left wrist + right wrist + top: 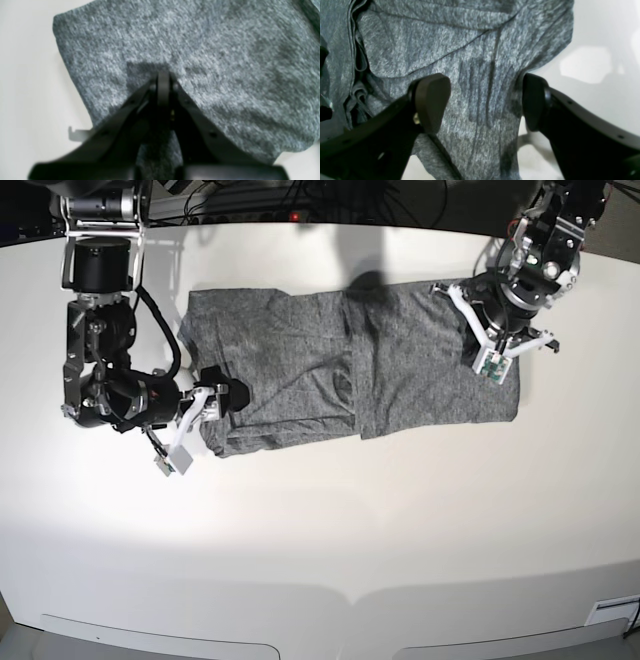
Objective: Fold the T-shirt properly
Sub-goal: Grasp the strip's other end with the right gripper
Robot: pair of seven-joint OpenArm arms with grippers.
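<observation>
Two folds at most look done: the T-shirt (350, 375) lies on the white table (320, 520) as a long, narrow band, sleeves apparently tucked in. Crosswise folding remains, judging by its length. The right gripper (486, 102) straddles one end, jaws spread; the left gripper (163, 85), pinched closed, hovers over the far end.

A broad, pale, glossy white surface (320, 520) with a curved front edge fills the base view, and dark cables (300, 195) lie tangled along its far edge behind it.
</observation>
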